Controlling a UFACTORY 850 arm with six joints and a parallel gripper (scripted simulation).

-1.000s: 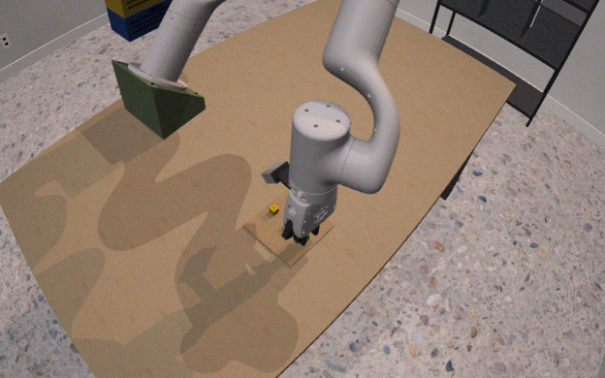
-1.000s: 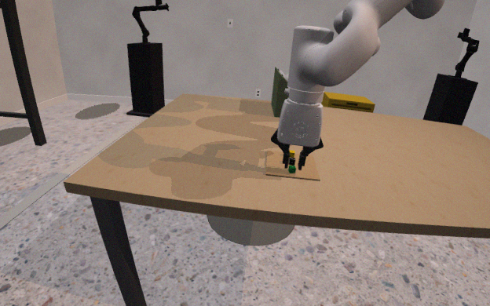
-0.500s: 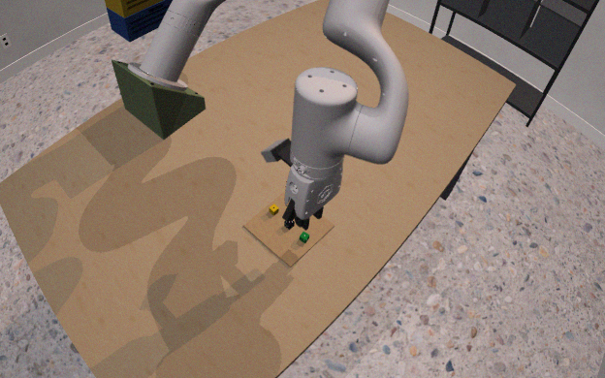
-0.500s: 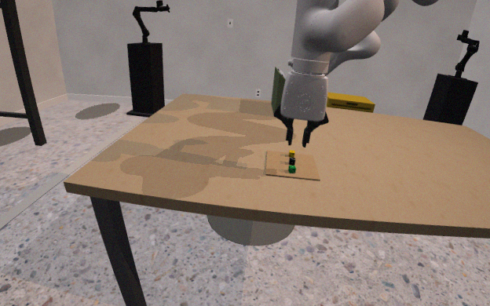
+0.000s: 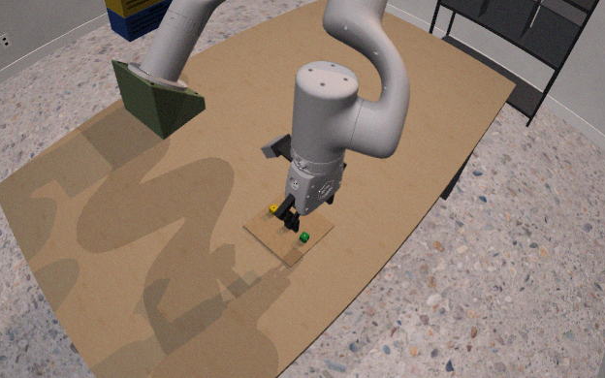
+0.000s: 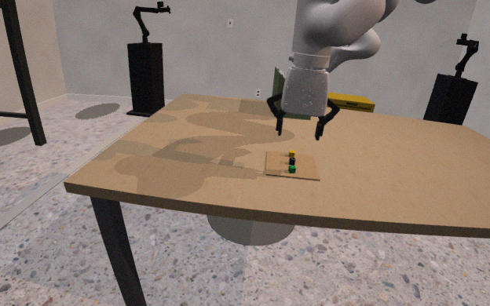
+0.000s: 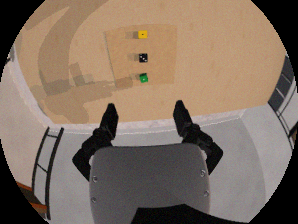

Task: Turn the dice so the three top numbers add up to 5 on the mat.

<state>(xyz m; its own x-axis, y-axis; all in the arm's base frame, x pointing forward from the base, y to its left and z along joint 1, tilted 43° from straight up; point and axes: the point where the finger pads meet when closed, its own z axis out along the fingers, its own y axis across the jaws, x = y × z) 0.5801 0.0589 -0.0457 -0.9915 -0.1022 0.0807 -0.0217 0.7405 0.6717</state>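
"Around the mat [image 5: 263, 230] [image 6: 307, 166] [image 7: 162, 55], top view: what shows?"

"Yellow die [image 5: 273, 209] [image 6: 292, 153] [image 7: 142, 34] left, green die [image 5: 304, 236] [image 6: 292, 169] [image 7: 144, 78] right and nearer. Gripper [image 5: 314, 214] [image 6: 298, 136] [image 7: 145, 108] blocks part of the mat; can't pick out a third die there."

"Exterior?"

"Fingers spread wide, nothing pinched, up off the table [image 5: 379, 233] [image 6: 385, 169] [image 7: 215, 55]. All three dice on the mat, in a row: yellow far, black die [image 6: 292, 161] [image 7: 143, 58] between, green near. Small gaps, not touching. Mat looks flat."

"Wrist?"

"Same row, inside the mat's edges. Fingers apart on either side, clear of the dice. Yellow shows one pip up. Black shows several, looks like three. Green's too small to read, so can't confirm the sum."
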